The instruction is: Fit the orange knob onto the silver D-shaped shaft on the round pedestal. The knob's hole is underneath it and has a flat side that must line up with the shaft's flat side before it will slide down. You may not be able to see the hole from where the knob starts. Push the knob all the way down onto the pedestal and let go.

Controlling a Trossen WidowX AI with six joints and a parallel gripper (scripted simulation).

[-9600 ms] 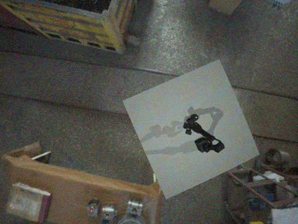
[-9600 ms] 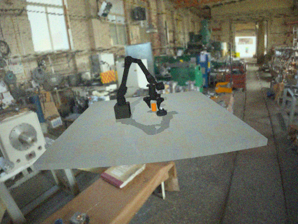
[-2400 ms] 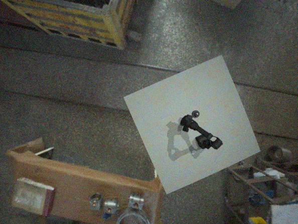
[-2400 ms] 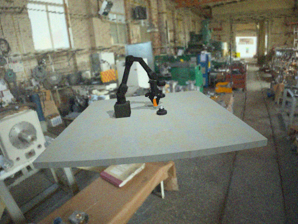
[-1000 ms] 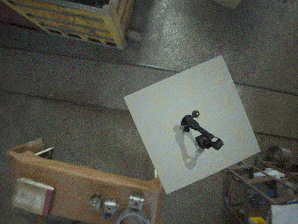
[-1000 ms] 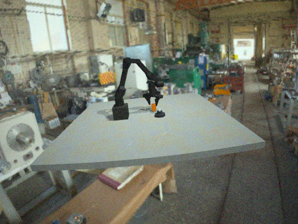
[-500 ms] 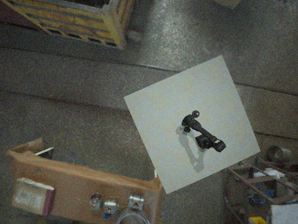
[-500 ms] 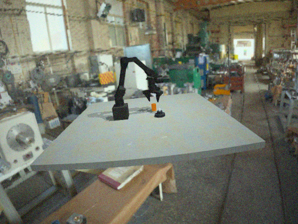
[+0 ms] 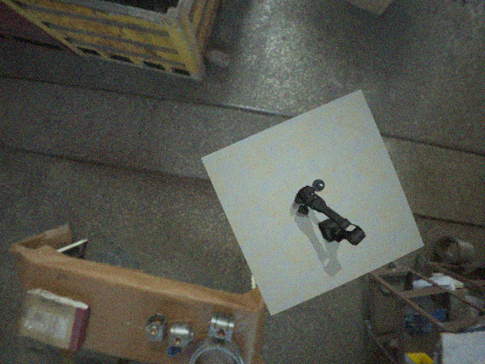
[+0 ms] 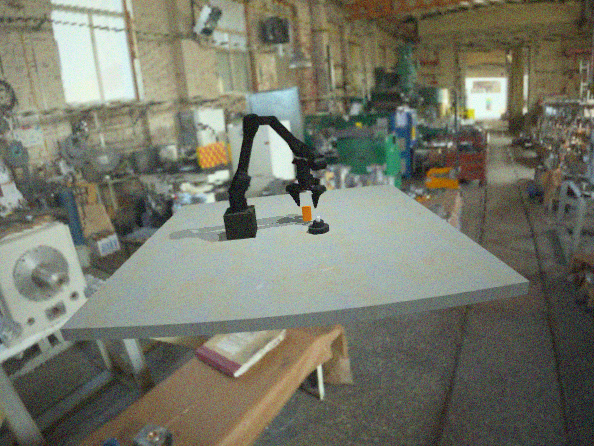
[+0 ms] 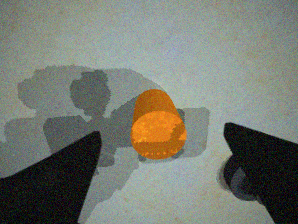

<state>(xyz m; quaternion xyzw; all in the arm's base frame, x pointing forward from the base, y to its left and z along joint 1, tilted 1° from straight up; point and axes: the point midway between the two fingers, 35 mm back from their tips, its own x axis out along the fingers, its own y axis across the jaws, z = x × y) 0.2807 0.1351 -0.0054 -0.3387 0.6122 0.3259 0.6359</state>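
The orange knob [image 10: 306,214] [image 11: 158,127] stands upright on the table, its hole not visible; the arm hides it in the top view. The black round pedestal [image 10: 318,229] stands close beside it, with the small silver shaft [image 10: 318,219] pointing up and bare. The pedestal [image 9: 318,185] also shows beside the arm's end in the top view, and is partly hidden behind the right finger in the wrist view. My gripper [image 10: 307,205] [image 11: 162,132] is open and empty. It points down above the knob, which appears between the two fingertips in the wrist view, touching neither.
The pale square table top [image 9: 327,143] [image 10: 300,285] carries the arm's dark base [image 10: 240,223]. The arm's shadow falls across the table around the knob. A wooden bench [image 9: 122,294] and a yellow crate [image 9: 122,37] stand beyond the table's edges.
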